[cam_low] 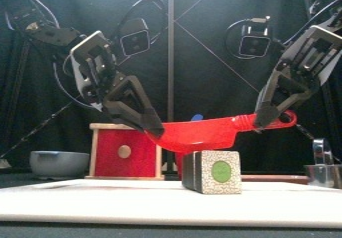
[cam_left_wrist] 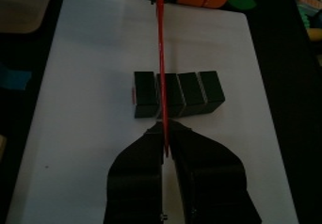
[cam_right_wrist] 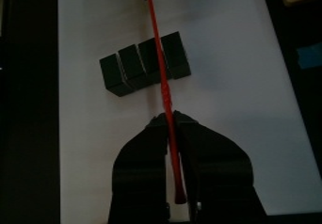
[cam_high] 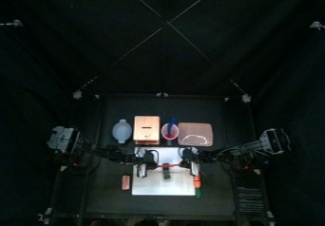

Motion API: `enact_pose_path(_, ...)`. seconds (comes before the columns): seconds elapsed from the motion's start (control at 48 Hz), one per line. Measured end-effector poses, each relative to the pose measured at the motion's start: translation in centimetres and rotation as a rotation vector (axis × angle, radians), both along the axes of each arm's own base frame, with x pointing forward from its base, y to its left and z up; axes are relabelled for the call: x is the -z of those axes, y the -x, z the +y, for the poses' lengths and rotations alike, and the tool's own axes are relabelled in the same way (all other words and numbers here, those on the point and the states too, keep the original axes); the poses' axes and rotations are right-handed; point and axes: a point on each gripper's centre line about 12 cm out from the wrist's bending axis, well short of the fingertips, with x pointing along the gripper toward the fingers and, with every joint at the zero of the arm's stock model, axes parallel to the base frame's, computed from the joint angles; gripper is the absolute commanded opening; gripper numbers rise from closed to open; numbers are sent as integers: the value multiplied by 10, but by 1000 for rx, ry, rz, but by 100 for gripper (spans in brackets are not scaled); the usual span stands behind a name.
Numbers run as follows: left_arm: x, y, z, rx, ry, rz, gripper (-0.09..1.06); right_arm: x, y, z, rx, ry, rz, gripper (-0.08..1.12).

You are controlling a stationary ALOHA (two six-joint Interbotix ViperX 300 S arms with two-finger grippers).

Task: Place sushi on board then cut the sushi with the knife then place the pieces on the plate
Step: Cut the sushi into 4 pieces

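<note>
Holding a red knife (cam_low: 203, 132) across the middle of the table, gripped at both ends and riding slightly higher at the right. Pinching its left end in the left gripper (cam_low: 150, 130), closed narrow on the blade; clamping its right end in the right gripper (cam_low: 274, 117), likewise closed tight on it. Hanging just above the sushi roll (cam_low: 214, 172) — touching or not, impossible to tell. Standing on the white cutting board (cam_low: 80, 188), near its middle, as four dark green blocks side by side, showing an end face with a green centre to the front. Crossing the roll at right angles in both wrist views, about one block in from one end. Sitting behind the board — a blue-grey bowl (cam_low: 59, 162) at the left, a wooden box (cam_low: 123, 150) with a red drawer front beside it, a pink tray (cam_high: 195, 133) further right.
</note>
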Motion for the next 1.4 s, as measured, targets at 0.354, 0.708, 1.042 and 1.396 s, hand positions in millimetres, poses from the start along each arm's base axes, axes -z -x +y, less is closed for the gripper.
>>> enact_pose_path(0.354, 2, 0, 1, -3, -1, 6, 44, 4, -1, -4, 12, 4, 15, 32)
enact_pose_path(0.708, 3, 0, 1, -3, -1, 9, 44, 9, 0, -4, 9, -2, 40, 32)
enact_pose_path(1.042, 13, -1, 1, -3, -6, 32, 44, 22, -1, -7, 19, 0, 83, 32)
enact_pose_path(1.396, 23, -4, 13, 8, -47, 70, 44, 37, -5, -8, 22, -5, 147, 32)
